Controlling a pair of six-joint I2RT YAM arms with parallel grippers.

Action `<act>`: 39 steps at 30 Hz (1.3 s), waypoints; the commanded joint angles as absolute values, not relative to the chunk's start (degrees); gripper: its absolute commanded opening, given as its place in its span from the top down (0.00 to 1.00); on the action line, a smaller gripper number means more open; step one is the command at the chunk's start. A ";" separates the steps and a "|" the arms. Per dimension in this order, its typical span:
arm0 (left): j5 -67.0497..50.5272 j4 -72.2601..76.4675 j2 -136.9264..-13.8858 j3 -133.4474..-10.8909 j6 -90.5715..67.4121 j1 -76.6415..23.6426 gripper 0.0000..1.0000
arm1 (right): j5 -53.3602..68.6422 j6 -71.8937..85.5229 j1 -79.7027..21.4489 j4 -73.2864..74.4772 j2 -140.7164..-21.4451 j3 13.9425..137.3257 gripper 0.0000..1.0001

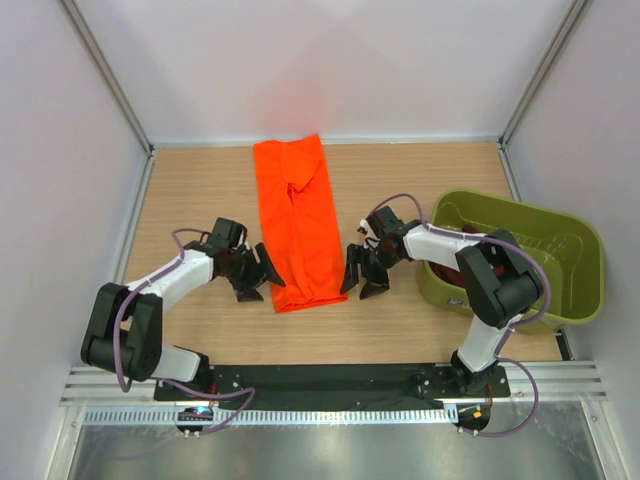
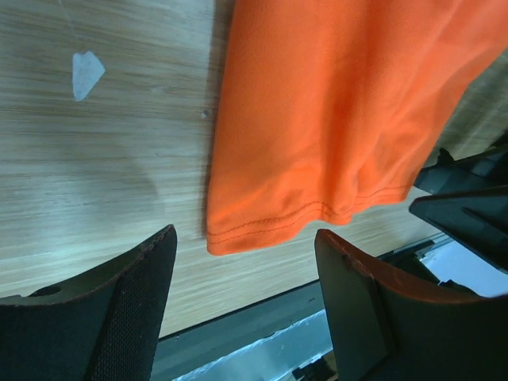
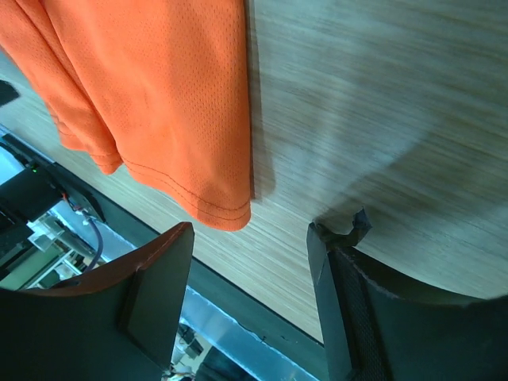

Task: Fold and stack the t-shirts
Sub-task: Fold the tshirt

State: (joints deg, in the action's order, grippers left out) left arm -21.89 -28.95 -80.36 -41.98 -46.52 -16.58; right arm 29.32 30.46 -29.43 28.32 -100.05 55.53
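Down the middle of the overhead frame lies the bright orange short-sleeved cloth t-shirt [image 1: 297, 225], already folded lengthwise into a narrow strip on the pale wooden table [image 1: 200, 190]. Its long axis runs from the upper centre of the frame down toward the arms, drifting a little to the right as it comes. The stitched hem is its lower end.

That lower end is what the next move turns on, I'd say. It sits between the two tools, with the left gripper [image 1: 262, 275] just off its lower left corner and the right gripper [image 1: 362, 272] just off its lower right corner, each about equally near and facing inward at the cloth. Both stand with jaws spread and nothing between them. In the wrist views the hem corners lie flat on the wood just ahead of the black fingers [image 2: 135, 309], not pinched.

The cloth looks thin and fine-meshed. It is smooth over most of its length, with a soft ridge and a wrinkle in the upper half and a double line of stitching along the hem. Folding the lower end up toward the top seems the step in hand, and both corners would need taking together to keep the strip square.

At the right of the frame sits the olive-green plastic tub [image 1: 590, 280]. Inside it, partly hidden behind the right arm [image 1: 500, 280], is what looks like the dark maroon t-shirt [image 1: 446, 278], bunched and not yet laid out.
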 commanded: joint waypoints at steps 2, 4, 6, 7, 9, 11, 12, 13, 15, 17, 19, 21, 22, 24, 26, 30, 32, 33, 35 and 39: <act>-24.26 -23.48 -81.91 -38.59 -51.94 -16.26 0.29 | 29.80 31.64 -29.27 24.53 -101.95 55.28 0.35; -23.82 -23.64 -82.79 -37.36 -54.13 -16.61 0.31 | 29.44 32.08 -29.27 24.61 -102.65 55.37 0.38; -22.94 -25.74 -83.75 -37.18 -55.71 -18.27 0.32 | 29.44 32.52 -29.18 24.70 -103.53 55.46 0.40; -22.16 -26.62 -84.02 -37.26 -56.07 -18.89 0.33 | 29.53 32.52 -29.27 24.70 -103.80 55.37 0.41; -20.49 -28.11 -84.46 -36.92 -57.38 -20.64 0.34 | 29.27 32.52 -29.27 25.13 -104.15 55.37 0.42; -18.56 -28.65 -84.64 -36.39 -58.09 -21.27 0.35 | 29.27 32.61 -29.18 24.88 -104.06 55.11 0.43; -18.11 -28.48 -84.64 -35.95 -58.27 -21.27 0.36 | 29.27 32.78 -29.27 24.61 -103.89 54.85 0.43; -17.58 -28.56 -84.55 -35.51 -58.53 -21.27 0.39 | 29.18 33.04 -29.27 24.35 -103.63 54.41 0.43; -16.27 -28.83 -84.38 -35.51 -58.45 -21.18 0.40 | 29.09 33.05 -29.27 24.17 -103.45 54.23 0.44; -15.04 -29.79 -84.20 -35.68 -58.19 -21.27 0.41 | 28.92 32.87 -29.18 24.17 -103.71 54.23 0.44; -13.45 -30.67 -83.85 -35.95 -58.01 -21.27 0.42 | 28.83 32.78 -29.18 24.08 -103.89 54.14 0.44; -13.18 -30.41 -83.76 -36.03 -57.75 -21.18 0.46 | 28.83 32.61 -29.27 24.08 -104.15 54.14 0.44; -12.84 -30.41 -84.02 -36.21 -57.48 -21.27 0.50 | 28.83 32.61 -29.18 24.08 -104.24 54.14 0.44; -12.83 -30.23 -85.24 -36.82 -57.22 -21.27 0.52 | 28.92 32.52 -29.27 24.17 -104.50 54.14 0.44; -12.57 -30.41 -85.95 -37.09 -57.04 -21.18 0.53 | 28.74 32.35 -29.27 24.17 -104.68 54.14 0.44; -11.96 -29.97 -87.18 -37.62 -56.87 -21.18 0.53 | 28.21 31.82 -29.27 24.70 -104.94 54.23 0.45; -12.21 -29.53 -87.97 -37.97 -56.78 -21.27 0.55 | 27.95 31.73 -29.18 24.61 -105.12 54.32 0.46; -12.48 -29.36 -88.33 -38.40 -56.69 -21.27 0.56 | 27.60 31.82 -29.18 24.70 -105.20 54.32 0.47; -12.83 -29.36 -89.73 -38.93 -56.51 -21.27 0.56 | 27.25 31.90 -29.27 24.52 -105.21 54.23 0.48; -12.92 -29.18 -90.88 -39.20 -56.51 -21.27 0.63 | 27.33 31.82 -29.27 24.43 -105.73 54.32 0.49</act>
State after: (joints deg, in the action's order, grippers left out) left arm -21.06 -30.26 -87.72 -40.77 -58.50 -21.23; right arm 33.17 33.32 -29.12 25.17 -102.91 55.40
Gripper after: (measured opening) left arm 0.380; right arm 0.516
